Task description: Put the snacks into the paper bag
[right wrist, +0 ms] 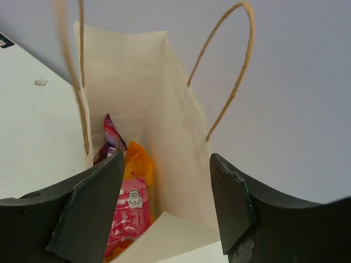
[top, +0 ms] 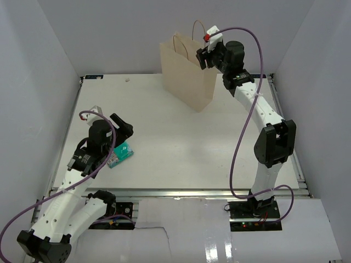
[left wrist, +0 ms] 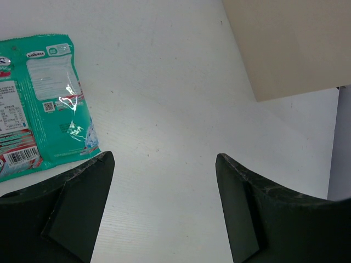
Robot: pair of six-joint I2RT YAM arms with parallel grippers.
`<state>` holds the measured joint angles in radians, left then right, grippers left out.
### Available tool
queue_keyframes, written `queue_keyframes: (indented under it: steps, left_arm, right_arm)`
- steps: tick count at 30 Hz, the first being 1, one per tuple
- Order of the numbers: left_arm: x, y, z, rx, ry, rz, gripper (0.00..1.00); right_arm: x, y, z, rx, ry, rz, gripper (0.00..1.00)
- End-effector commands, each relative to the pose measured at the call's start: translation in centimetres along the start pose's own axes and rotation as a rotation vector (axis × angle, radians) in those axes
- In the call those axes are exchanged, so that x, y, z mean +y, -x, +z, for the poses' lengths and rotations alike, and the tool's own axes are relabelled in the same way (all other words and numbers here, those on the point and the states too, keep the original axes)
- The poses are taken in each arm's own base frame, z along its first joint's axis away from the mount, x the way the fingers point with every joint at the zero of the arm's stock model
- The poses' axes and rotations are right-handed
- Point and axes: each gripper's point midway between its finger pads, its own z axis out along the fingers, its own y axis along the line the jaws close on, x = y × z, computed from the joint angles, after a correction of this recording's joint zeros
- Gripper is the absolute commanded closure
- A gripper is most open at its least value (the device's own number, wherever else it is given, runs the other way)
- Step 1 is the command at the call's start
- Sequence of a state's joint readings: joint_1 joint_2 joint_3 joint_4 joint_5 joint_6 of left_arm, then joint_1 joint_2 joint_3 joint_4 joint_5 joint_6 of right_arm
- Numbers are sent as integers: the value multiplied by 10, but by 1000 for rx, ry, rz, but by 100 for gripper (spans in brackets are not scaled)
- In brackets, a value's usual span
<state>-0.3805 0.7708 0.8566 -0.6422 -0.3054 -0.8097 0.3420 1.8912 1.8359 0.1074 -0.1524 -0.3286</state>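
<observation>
The cream paper bag (top: 189,74) stands upright at the back of the table. My right gripper (top: 204,57) hangs open over its mouth, nothing between the fingers. In the right wrist view the paper bag (right wrist: 164,109) holds a red-pink sachet (right wrist: 127,213), an orange-yellow bag (right wrist: 138,160) and a purple-and-white pack (right wrist: 111,138). A teal-and-white pack (top: 120,155) lies flat on the table at the left. My left gripper (top: 122,127) stands open well above and behind it; the teal-and-white pack (left wrist: 44,104) shows beside the left finger, untouched.
White walls close in the table (top: 181,148) on the left, back and right. The bag's two twine handles (right wrist: 230,60) stand up beside my right fingers. A small speck (top: 128,79) lies near the table's back edge.
</observation>
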Motion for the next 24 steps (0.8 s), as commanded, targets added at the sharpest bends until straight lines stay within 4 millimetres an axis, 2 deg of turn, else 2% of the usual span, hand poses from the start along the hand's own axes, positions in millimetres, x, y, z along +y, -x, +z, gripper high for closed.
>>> queue_keyframes:
  steps: [1,4,6,7,8,9,11,13,14,15,17,18,19,21,22,23,24]
  left_arm:
    - [-1,0,3,-3,-9,-3,15]
    - [-2,-1,6,7,-3,6,15]
    - [1,-3,8,19,21,6,16]
    - [6,-9,11,46,54,4,16]
    - [8,-10,13,52,77,4,16]
    - [12,-13,15,70,101,6,16]
    - [23,-26,24,132,164,24,15]
    - [37,-30,30,179,208,18,15]
    - [51,-27,38,192,254,-8,15]
    - [55,-33,40,238,246,-26,15]
    - [71,-32,45,264,272,-35,15]
    - [80,-26,48,260,296,-52,15]
    - [86,-22,49,257,309,-49,15]
    - [100,-17,54,265,341,-45,14]
    - [109,-12,57,259,351,-62,14]
    - [123,-10,60,264,369,-79,13]
    - [128,-10,62,266,364,-94,13]
  right_arm:
    - [-7,54,-18,-126,-11,-33,29]
    - [-14,78,-31,-156,-28,-34,23]
    - [-12,92,-41,-164,10,-51,8]
    - [-6,105,-52,-192,80,-92,5]
    - [-3,113,-60,-204,121,-105,9]
    - [5,109,-69,-176,181,-110,10]
    - [18,121,-93,-198,286,-162,10]
    - [47,106,-117,-156,423,-156,10]
    - [59,98,-126,-148,484,-182,10]
    - [80,71,-143,-78,574,-141,10]
    - [114,42,-168,-57,744,-113,10]
    - [136,9,-184,5,819,-62,10]
    - [153,-15,-199,67,877,-18,10]
    - [176,-48,-218,133,927,-11,10]
    - [192,-85,-230,220,956,33,10]
    - [203,-99,-238,250,988,36,10]
    - [211,-112,-245,284,1011,58,10]
